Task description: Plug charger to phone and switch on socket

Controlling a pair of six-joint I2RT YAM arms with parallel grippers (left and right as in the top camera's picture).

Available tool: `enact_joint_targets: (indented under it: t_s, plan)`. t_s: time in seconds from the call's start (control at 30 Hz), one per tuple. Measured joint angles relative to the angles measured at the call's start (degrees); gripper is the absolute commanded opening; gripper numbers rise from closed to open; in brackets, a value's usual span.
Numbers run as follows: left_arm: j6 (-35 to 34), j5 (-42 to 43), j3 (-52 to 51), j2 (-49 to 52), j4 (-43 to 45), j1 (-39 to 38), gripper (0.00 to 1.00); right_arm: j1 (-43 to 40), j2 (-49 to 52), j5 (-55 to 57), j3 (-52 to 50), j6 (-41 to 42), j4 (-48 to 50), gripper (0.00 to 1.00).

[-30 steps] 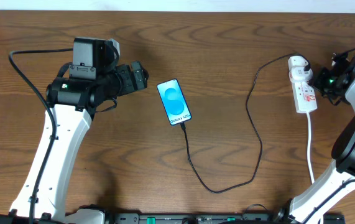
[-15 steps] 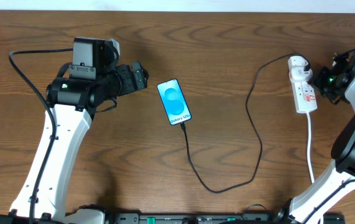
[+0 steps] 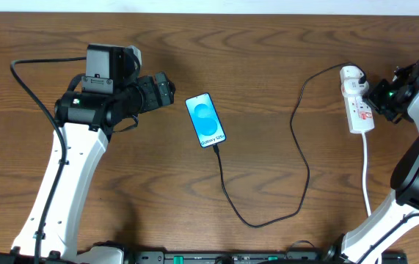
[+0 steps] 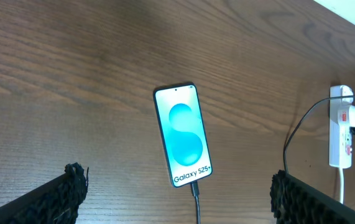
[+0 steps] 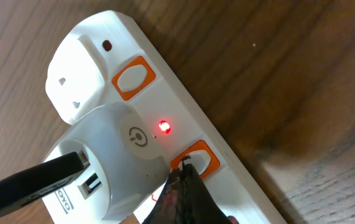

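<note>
The phone (image 3: 205,119) lies mid-table with its blue screen lit; it also shows in the left wrist view (image 4: 183,135). The black charger cable (image 3: 297,147) runs from the phone's lower end (image 4: 195,190) in a loop to the white adapter (image 5: 112,155) in the socket (image 3: 357,103). My left gripper (image 4: 177,199) is open above the table just left of the phone, holding nothing. My right gripper (image 5: 186,186) is shut, its tips pressed on an orange-rimmed switch (image 5: 197,158) of the socket (image 5: 165,106). A red light (image 5: 163,127) glows beside the adapter.
A second orange-rimmed switch (image 5: 133,77) sits farther along the strip by a free outlet (image 5: 78,74). The strip's white cord (image 3: 367,176) runs toward the table's front edge. The right arm's base (image 3: 414,183) stands at the right front.
The right gripper has shifted very slightly at the socket. The left arm, phone and cable have not moved.
</note>
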Motion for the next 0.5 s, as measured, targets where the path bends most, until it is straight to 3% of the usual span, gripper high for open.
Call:
enact_joint_targets:
  t_s: [0.5]
  plan:
    - [0.0, 0.0, 0.0, 0.0, 0.0, 0.0, 0.95, 0.1, -1.1, 1.8, 0.0, 5.7, -1.8, 0.01]
